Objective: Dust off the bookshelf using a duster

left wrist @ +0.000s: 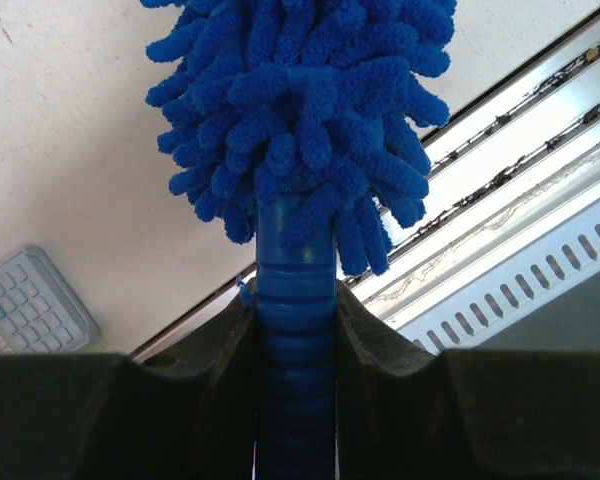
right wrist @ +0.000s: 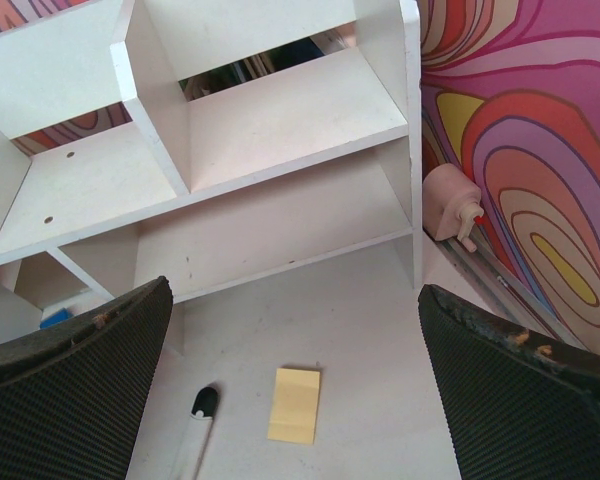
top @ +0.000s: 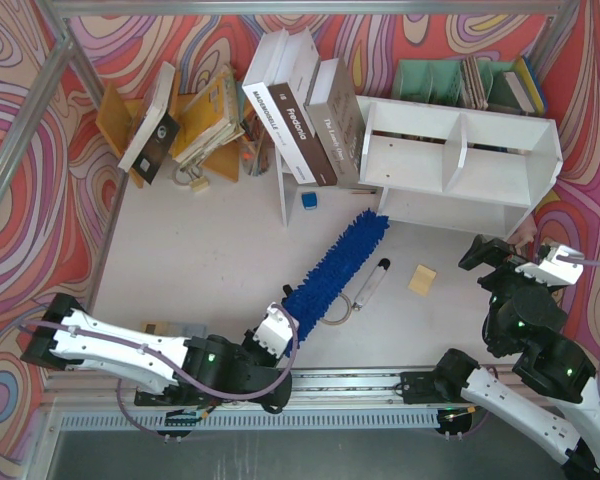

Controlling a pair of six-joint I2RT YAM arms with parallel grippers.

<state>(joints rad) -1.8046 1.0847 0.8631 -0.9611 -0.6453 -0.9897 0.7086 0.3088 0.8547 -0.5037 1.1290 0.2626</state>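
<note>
The fluffy blue duster (top: pixel 338 264) is held diagonally above the table, its tip near the white bookshelf (top: pixel 458 158). My left gripper (top: pixel 280 322) is shut on the duster's ribbed blue handle (left wrist: pixel 296 330) at its near end; the shaggy head (left wrist: pixel 300 110) fills the left wrist view. My right gripper (top: pixel 500 255) is open and empty, hovering right of the shelf's front. The shelf's two compartments (right wrist: pixel 230 140) show empty in the right wrist view.
A black-and-white marker (top: pixel 368 287) and a yellow sticky pad (top: pixel 422 279) lie in front of the shelf. Leaning books (top: pixel 302 105) stand left of it, a green file rack (top: pixel 450 82) behind. A calculator (left wrist: pixel 30 310) lies near my left arm. A pink object (right wrist: pixel 452 205) sits by the right wall.
</note>
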